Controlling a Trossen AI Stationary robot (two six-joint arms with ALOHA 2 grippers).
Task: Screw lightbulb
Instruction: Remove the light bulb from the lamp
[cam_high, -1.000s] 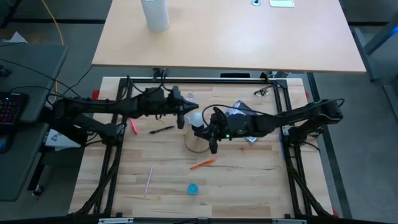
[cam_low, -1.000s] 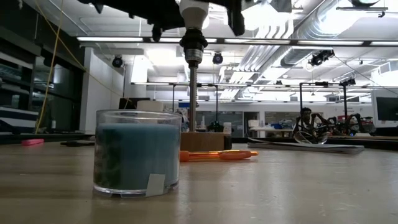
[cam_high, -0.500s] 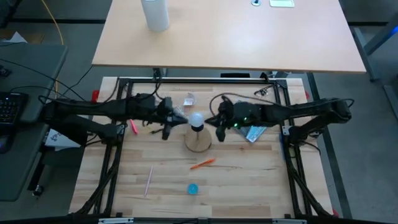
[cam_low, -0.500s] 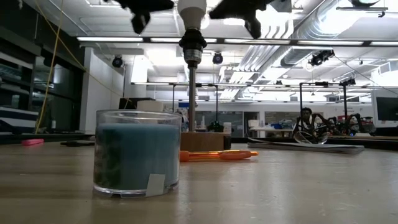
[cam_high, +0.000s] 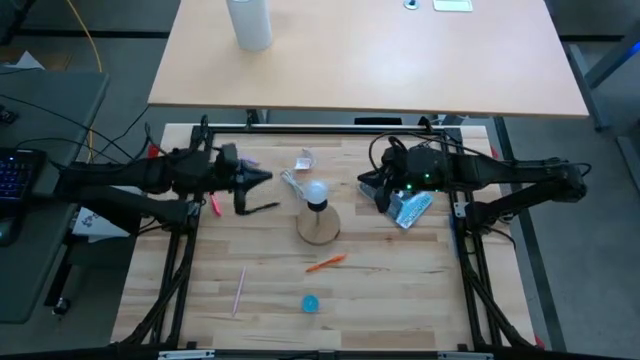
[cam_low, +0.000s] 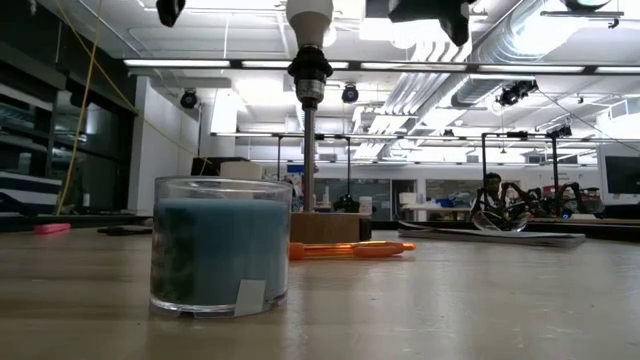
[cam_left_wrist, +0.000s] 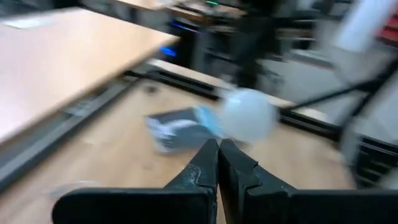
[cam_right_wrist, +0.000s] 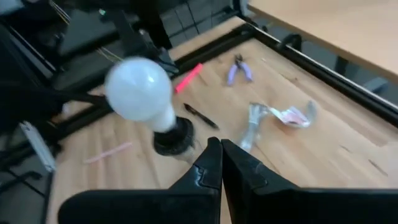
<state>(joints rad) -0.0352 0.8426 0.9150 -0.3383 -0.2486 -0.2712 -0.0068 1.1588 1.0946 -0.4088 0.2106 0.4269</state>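
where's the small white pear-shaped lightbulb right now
In the high view the small white pear-shaped lightbulb stands in the black socket above the round wooden base, mid-table between the left gripper and right gripper.

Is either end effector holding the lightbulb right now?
No. The lightbulb sits alone in its socket, with both end effectors off to its sides.

No legible text, labels, brands or numbers on anything in view

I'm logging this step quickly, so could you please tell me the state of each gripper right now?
Left gripper: shut, holding nothing, off to one side of the lightbulb.
Right gripper: shut, holding nothing, on the bulb's other side.
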